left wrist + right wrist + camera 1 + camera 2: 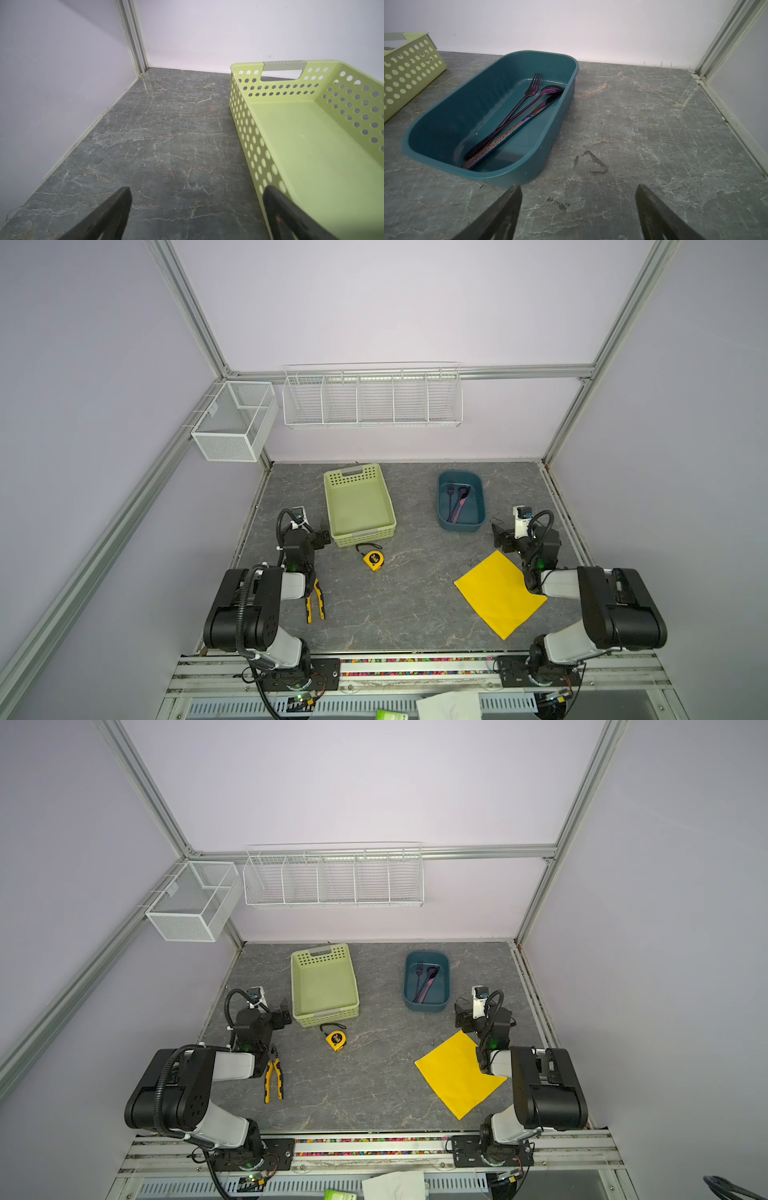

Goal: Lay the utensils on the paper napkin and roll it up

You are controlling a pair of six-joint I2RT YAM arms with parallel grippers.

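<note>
Right wrist view: fork (532,87), spoon (550,90) in teal tub (500,175), on the left. Top view: napkin (498,593) flat, near right, bare. Left jaws, right jaws: spread, empty. Step, likely: first pickup; next, right arm should reach into the tub.

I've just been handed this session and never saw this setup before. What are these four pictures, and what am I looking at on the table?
Two robot arms stand at the near edge of a grey table. The two wide pictures look down from one overhead camera pair. The two close ones come from a camera on each wrist, where dark claw tips show. The left claw and right claw are both open and hold nothing. A fork and spoon lie in the blue tub. The yellow napkin lies flat by the right arm. A green basket, a tape measure and pliers are not part of the job.
</note>
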